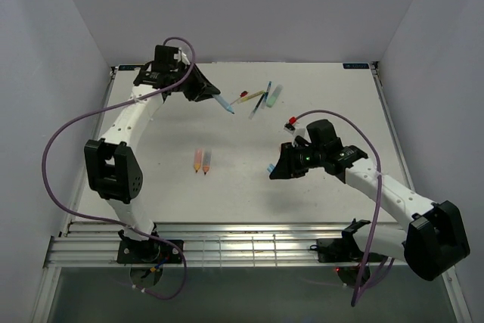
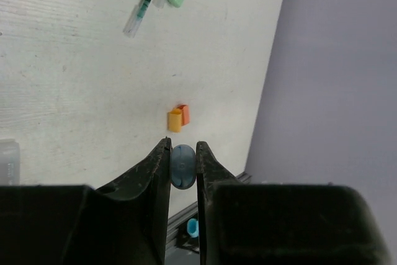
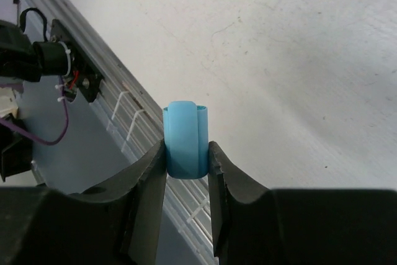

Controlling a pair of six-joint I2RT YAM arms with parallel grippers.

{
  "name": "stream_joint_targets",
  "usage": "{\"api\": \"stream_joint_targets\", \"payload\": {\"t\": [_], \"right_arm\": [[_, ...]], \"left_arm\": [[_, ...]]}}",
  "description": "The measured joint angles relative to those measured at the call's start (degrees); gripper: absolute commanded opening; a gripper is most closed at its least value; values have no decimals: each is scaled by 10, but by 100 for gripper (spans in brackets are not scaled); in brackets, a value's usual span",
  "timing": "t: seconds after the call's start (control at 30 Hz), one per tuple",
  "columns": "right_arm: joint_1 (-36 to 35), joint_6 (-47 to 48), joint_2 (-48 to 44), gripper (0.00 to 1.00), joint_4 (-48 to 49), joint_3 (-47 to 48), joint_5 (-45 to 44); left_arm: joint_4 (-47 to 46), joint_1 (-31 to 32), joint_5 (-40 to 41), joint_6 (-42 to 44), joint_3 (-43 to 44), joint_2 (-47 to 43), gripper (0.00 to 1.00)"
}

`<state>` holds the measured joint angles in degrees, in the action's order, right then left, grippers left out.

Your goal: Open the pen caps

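Observation:
My left gripper (image 1: 219, 100) hovers over the far left of the table, shut on a blue pen (image 1: 225, 106). The left wrist view shows that pen end-on (image 2: 183, 166) between the fingertips (image 2: 162, 156). My right gripper (image 1: 272, 170) hangs over the table's middle right, shut on a light blue pen cap (image 3: 186, 141) that sticks up past the fingertips. The cap (image 1: 269, 169) and the blue pen are well apart. A small red cap (image 1: 243, 94) lies by the pens at the back.
Two short orange pens (image 1: 201, 160) lie side by side mid-table. A pale green pen (image 1: 275, 94) and thin stick pens (image 1: 259, 100) lie at the back centre. A small red connector (image 1: 290, 121) sits on the right arm. A metal rail (image 1: 249, 243) runs along the near edge.

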<state>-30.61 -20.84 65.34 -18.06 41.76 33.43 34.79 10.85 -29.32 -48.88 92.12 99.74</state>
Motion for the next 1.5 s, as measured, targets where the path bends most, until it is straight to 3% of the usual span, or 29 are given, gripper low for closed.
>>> {"api": "stream_joint_targets", "payload": {"t": [0.1,0.33,0.6,0.97,1.5], "right_arm": [[7,1,27,8,-21,28,-38],[66,19,156,8,-99,189,-118],[140,52,266,8,-180,318,-193],[202,98,345,8,-197,331,-229],[203,112,387,10,-156,304,-187]], "left_arm": [[55,40,19,61,45,37,0],[205,147,123,155,47,54,0],[272,178,225,206,39,65,0],[283,183,286,244,40,163,0],[289,186,323,255,58,206,0]]}}
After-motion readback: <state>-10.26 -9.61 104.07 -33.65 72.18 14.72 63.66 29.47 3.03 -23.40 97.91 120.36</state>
